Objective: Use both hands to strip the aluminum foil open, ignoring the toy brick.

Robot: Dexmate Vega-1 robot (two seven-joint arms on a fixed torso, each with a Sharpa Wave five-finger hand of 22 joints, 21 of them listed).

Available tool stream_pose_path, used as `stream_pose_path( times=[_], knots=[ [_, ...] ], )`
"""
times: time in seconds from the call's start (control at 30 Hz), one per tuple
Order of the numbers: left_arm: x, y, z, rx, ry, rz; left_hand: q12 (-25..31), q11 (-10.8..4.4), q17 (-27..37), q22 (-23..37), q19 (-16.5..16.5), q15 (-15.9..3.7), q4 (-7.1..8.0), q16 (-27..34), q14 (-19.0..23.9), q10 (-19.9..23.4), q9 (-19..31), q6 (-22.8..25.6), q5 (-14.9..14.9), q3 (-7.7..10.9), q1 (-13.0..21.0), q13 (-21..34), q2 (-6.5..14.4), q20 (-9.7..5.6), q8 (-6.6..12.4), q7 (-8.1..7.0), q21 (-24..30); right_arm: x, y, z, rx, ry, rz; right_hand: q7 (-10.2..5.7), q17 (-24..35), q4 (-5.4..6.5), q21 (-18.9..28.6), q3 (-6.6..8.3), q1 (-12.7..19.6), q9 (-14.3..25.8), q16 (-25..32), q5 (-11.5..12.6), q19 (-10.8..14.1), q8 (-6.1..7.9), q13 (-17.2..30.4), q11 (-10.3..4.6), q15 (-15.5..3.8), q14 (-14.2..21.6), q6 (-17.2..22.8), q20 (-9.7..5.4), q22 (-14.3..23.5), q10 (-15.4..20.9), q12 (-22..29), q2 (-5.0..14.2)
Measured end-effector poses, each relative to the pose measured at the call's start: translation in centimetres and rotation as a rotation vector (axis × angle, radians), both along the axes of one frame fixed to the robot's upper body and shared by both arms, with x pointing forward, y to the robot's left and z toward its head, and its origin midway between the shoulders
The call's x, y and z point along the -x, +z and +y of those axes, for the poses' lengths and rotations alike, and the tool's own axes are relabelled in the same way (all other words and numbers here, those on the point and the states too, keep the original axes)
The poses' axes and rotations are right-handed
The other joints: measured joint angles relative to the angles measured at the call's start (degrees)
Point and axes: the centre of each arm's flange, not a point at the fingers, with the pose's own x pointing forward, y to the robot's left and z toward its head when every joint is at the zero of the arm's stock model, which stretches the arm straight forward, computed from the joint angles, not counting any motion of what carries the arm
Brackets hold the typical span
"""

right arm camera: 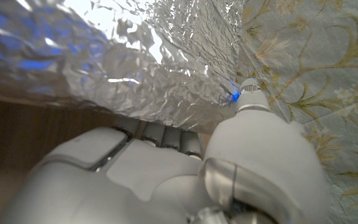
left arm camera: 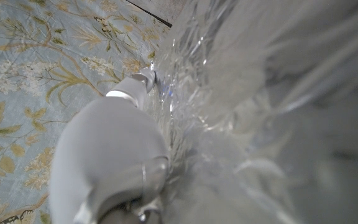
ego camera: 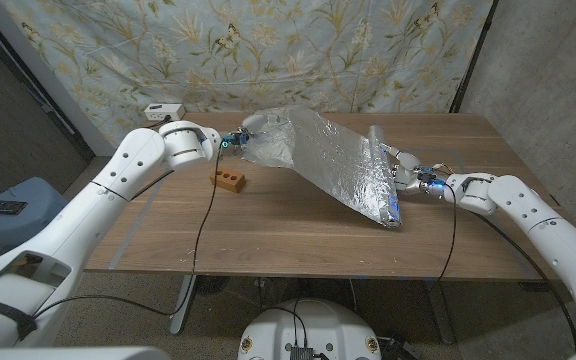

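Fingers of your left hand [ego camera: 251, 136] pinch crumpled end of aluminum foil sheet [ego camera: 333, 160]; fingers of right hand [ego camera: 400, 168] clamp opposite end near table's right side. Sheet hangs stretched between them, sloping down toward right hand, above wooden table [ego camera: 268, 225]. Toy brick [ego camera: 231, 179] sits below left end, untouched. Step: spreading foil, looks well along. Next, judge: you draw hands gently apart, avoid tearing.
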Motion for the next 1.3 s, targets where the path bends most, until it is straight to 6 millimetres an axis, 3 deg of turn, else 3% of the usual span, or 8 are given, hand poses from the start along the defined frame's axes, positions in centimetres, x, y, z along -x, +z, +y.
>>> stream_pose_path(
  times=[1.13,1.3],
  knots=[
    [0.5,-1.0,2.4,0.052,0.019,0.012,-0.5,0.2,0.5,-0.3,-0.6,-0.22,0.0,-0.2,0.4,0.2,0.2,0.0,0.0,-0.02,-0.1,0.3,-0.1,-0.01,-0.31,0.0,1.4,-0.4,0.3,0.4,0.052,0.001,0.052,0.12,0.0,-0.17,-0.3,-0.16,-0.2,0.0,0.0,0.0,0.3,0.0,0.3,0.19,-0.15,0.4,0.1,-0.32,0.0,0.2,-0.4,0.21],
    [0.6,-1.1,2.6,0.052,0.02,0.015,-0.5,0.19,0.8,-0.3,-0.6,-0.21,-0.01,-0.4,0.4,0.2,0.3,0.0,0.0,-0.02,-0.1,0.3,-0.1,-0.01,-0.43,0.0,1.6,-0.4,0.2,0.6,0.053,0.0,0.055,0.66,0.0,0.02,-0.5,-0.35,-0.2,0.0,-0.5,0.0,0.3,0.0,0.3,0.94,-0.03,0.3,-0.4,-0.32,0.0,-0.6,-0.9,0.21]
  ],
)
